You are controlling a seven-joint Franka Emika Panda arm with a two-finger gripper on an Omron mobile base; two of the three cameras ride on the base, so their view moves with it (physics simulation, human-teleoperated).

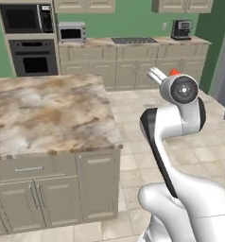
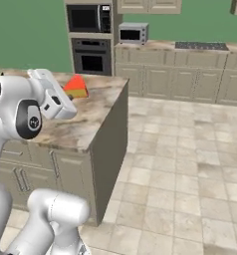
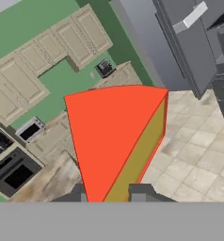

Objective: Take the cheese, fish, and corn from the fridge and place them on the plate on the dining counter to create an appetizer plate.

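Cheese (image 3: 115,141), the orange-red wedge with a yellow side, sat pinched in the jaws (image 3: 115,195), which were closed on its narrow end. In the hand view the two dark fingertips (image 3: 141,192) rose on either side of the wedge's point, and its broad curved back fanned out away from the hand. Its long axis therefore ran straight out along the line of the jaws.

In the right base view the wedge was carried in the air, in front of the white hand and over the near end of the beige marbled table (image 2: 98,112). In the left base view only a red tip showed past the wrist, to the right of the table's edge.

The fridge (image 3: 198,52), grey with its door standing open, lay off to the right in the hand view, well apart from the wedge. No blue plate could be made out on the stretch of table that was visible.

The likely step was the carry toward the plate. Whatever came next would turn on finding the plate and then lowering the wedge broad end first.
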